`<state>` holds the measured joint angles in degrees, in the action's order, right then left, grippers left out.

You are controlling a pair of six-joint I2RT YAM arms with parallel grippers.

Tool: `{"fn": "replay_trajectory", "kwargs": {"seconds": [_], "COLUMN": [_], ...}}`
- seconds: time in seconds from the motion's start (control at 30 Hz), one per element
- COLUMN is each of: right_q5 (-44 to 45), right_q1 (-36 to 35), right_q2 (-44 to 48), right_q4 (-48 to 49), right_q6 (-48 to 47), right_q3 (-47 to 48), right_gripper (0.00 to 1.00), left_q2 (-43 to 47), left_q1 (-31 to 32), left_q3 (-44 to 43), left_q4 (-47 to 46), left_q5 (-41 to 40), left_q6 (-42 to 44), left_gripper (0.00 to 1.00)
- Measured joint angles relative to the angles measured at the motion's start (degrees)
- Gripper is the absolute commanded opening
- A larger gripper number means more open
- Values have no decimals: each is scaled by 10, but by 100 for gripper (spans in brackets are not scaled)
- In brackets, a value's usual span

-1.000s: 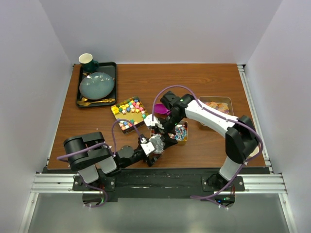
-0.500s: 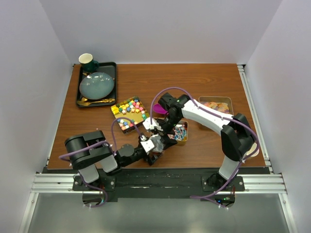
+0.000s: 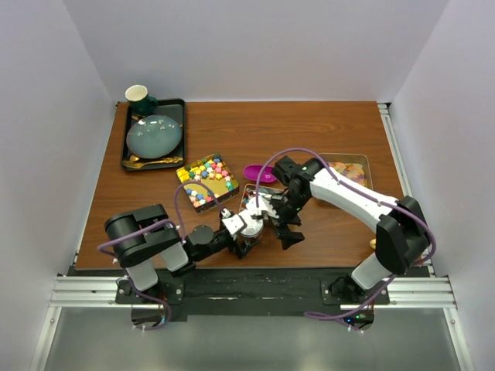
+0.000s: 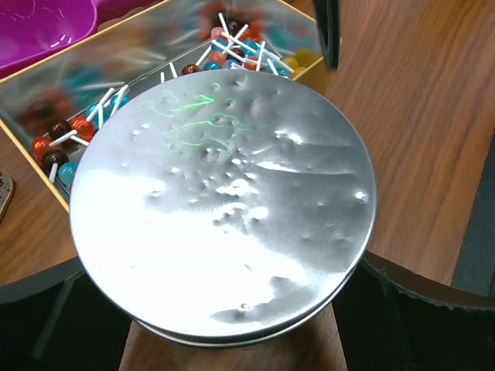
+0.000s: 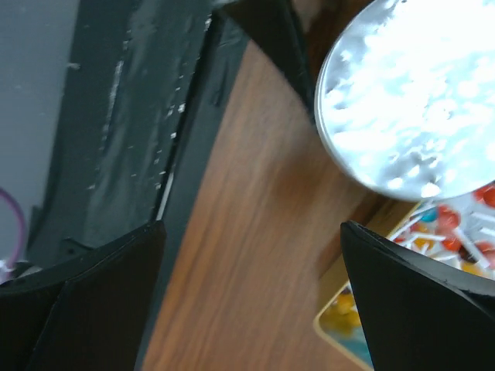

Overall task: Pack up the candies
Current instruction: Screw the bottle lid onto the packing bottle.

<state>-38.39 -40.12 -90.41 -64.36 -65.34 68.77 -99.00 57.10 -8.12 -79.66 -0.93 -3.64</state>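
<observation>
Two grippers meet at lower centre: the left gripper [image 3: 246, 226] clamps the lidded tin [image 4: 224, 201], the right gripper [image 3: 286, 230] hangs apart and empty, and the candies [image 3: 207, 171] lie in the trays [image 3: 179, 175] just above, so lifting the lid probably comes next.

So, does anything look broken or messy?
The round silver metal tin held in the left end effector looks dented: its shiny top is covered in little dimples and ripples. Nothing else stands out.
</observation>
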Motion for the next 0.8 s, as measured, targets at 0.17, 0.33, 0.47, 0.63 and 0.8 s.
{"fn": "replay_trajectory", "kwargs": {"seconds": [0.17, 0.33, 0.47, 0.63, 0.8], "right_q5": [-3, -21, -43, -67, -80], "right_q1": [45, 61, 41, 17, 3], "right_q2": [26, -34, -98, -148, -166], "right_q4": [5, 58, 60, 13, -21], "right_q6": [40, 50, -6, -98, -157], "right_q3": [5, 79, 129, 162, 171], "right_gripper": [99, 99, 99, 99, 99], "left_q2": [0, 0, 0, 0, 0], "left_q1": [0, 0, 0, 0, 0], "left_q3": [0, 0, 0, 0, 0], "left_q4": [0, 0, 0, 1, 1], "left_q5": [1, 9, 11, 12, 13], "left_q6": [2, 5, 7, 12, 13], "left_gripper": [0, 0, 0, 0, 0]}}
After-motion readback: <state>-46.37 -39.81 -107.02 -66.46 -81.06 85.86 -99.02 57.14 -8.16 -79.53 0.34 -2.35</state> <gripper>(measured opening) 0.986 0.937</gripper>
